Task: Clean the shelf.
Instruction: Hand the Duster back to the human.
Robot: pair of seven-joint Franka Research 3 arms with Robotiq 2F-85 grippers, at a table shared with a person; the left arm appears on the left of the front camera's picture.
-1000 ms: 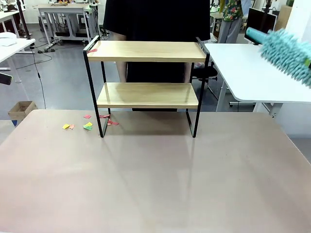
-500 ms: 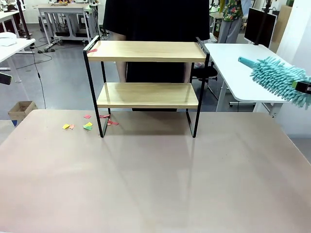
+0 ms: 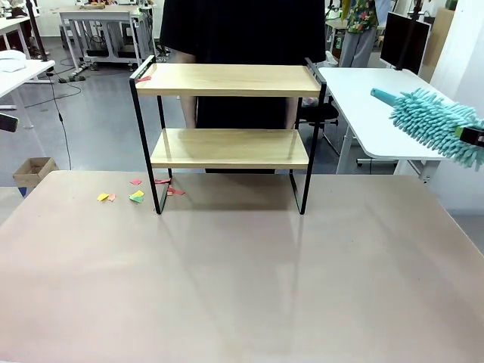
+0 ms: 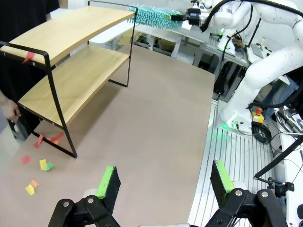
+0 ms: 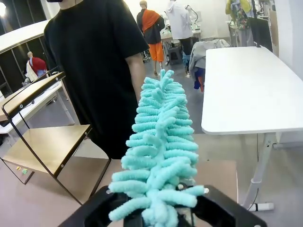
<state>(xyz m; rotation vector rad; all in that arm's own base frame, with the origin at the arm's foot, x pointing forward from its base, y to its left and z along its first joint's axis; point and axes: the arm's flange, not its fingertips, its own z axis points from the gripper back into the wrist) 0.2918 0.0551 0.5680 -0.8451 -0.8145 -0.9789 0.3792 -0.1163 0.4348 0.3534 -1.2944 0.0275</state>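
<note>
Shelf (image 3: 228, 79) well apart from right fingers (image 5: 222, 215), clamping duster (image 3: 432, 122)

**Left tool gaping, right tool clamping a duster**

The left tool (image 4: 163, 182) is hanging above the counter (image 4: 156, 123) with its green-padded fingers (image 4: 108, 182) standing wide apart, gripping nothing. The right tool (image 4: 193, 15) is reaching in from the robot's right at about the height of the shelf's (image 4: 61, 33) top board, jaws pressing tight on the fluffy head of a teal duster (image 5: 161, 156), its white arm (image 4: 265, 66) bending behind.
</note>
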